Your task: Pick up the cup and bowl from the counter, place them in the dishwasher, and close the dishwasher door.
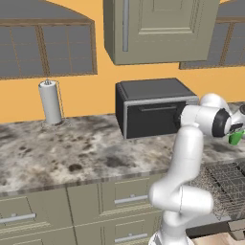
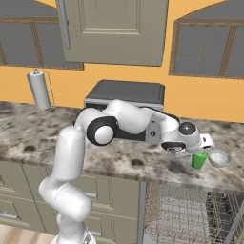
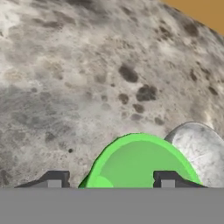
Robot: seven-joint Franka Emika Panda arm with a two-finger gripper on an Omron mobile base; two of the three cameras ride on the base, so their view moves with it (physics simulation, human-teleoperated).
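Hand view, tool (image 3: 109,180) astride green cup (image 3: 140,164), grey bowl (image 3: 199,148) beside

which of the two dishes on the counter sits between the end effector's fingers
The green cup, between the end effector's fingertips; the grey bowl sits just beside it.

This was a rendered home kitchen: a mottled grey-and-brown stone counter (image 1: 72,153) over taupe drawers with silver bar handles (image 1: 129,198), a black toaster oven (image 1: 153,107), a paper-towel roll (image 1: 50,103), and an open dishwasher's grey wire rack (image 2: 186,214).
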